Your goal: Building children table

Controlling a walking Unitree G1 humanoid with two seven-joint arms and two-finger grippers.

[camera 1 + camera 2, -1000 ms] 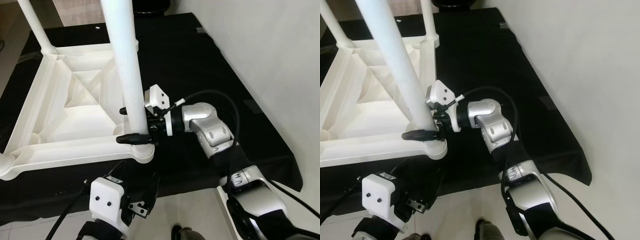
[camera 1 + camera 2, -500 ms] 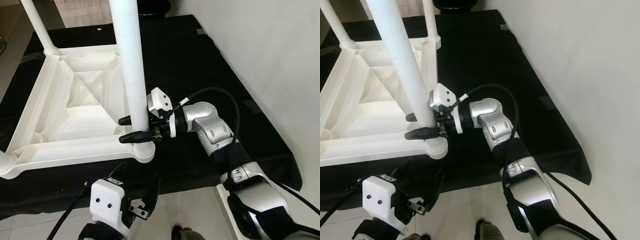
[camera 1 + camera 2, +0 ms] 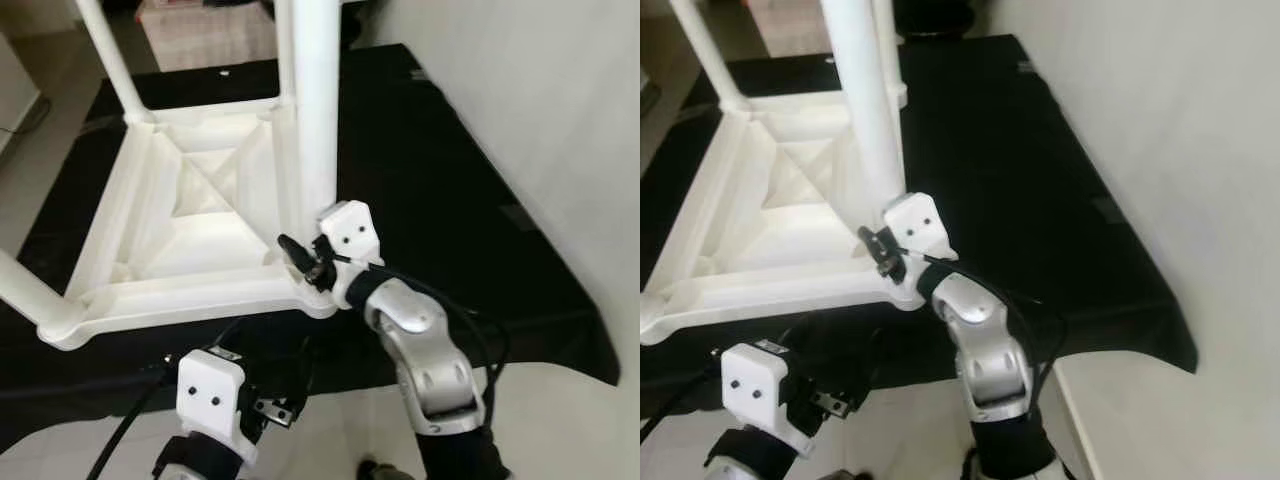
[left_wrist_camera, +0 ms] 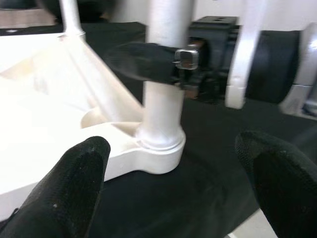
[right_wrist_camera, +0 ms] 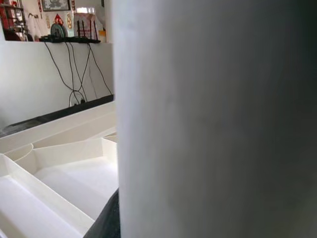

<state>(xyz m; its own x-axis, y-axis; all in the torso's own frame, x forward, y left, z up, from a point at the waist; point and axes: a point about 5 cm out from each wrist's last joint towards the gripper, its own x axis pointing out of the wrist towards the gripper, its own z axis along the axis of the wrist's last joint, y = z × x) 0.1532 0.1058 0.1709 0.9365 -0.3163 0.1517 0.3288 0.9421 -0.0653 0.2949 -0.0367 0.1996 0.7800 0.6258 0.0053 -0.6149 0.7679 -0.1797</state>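
- The right gripper (image 3: 300, 258) is at the foot of the nearest white table leg (image 3: 314, 110), where the leg meets its corner socket; its jaws reach around the leg, but whether they clamp it I cannot tell.
- The left gripper (image 4: 176, 171) hangs low before that corner, its jaws spread wide with nothing between them.
- The upturned white children's table top (image 3: 190, 225) lies on a black cloth (image 3: 420, 170), its ribbed underside up, another leg (image 3: 108, 55) standing at the far corner.
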